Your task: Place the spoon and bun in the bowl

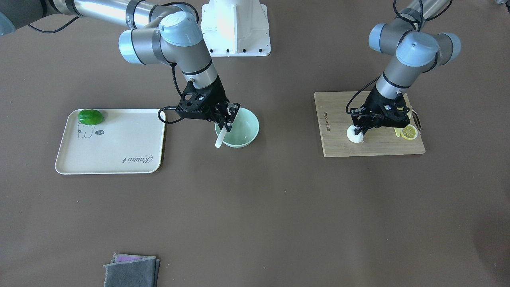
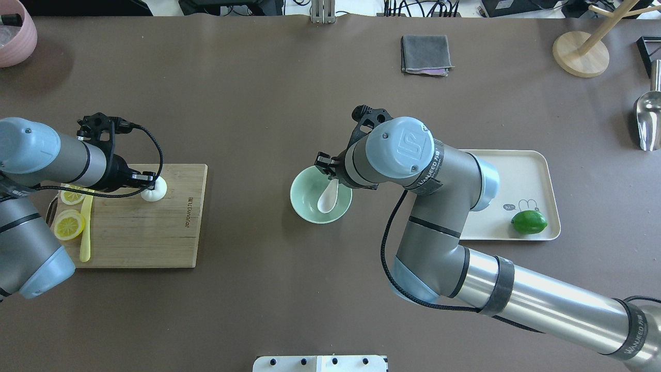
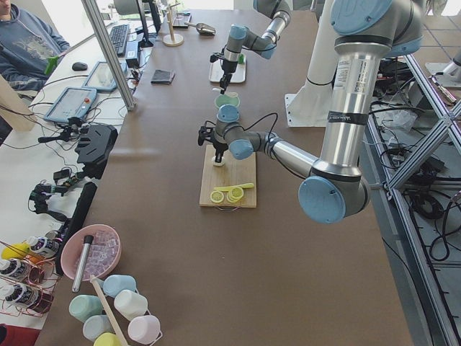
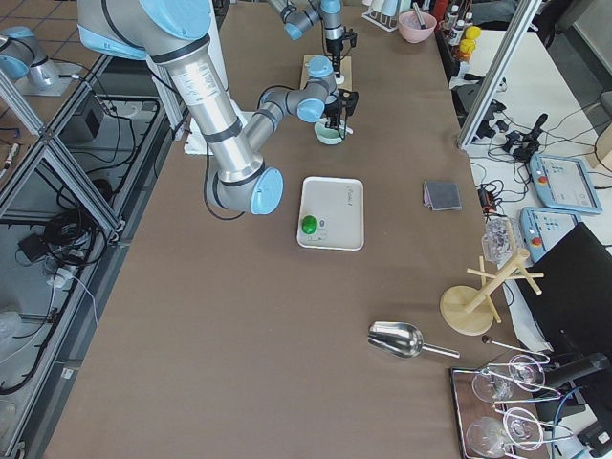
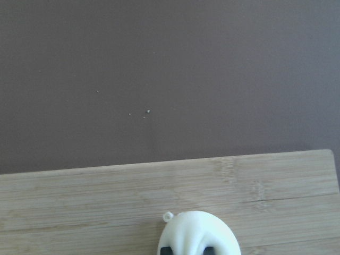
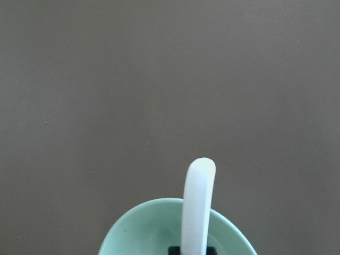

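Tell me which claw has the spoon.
The right claw, above the mint bowl, grips the spoon; the left claw is at the bun on the wooden board.

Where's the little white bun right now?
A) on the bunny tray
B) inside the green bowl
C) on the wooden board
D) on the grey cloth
C: the bun sits on the wooden board with the left tool down on it, and the bowl holds only the spoon.
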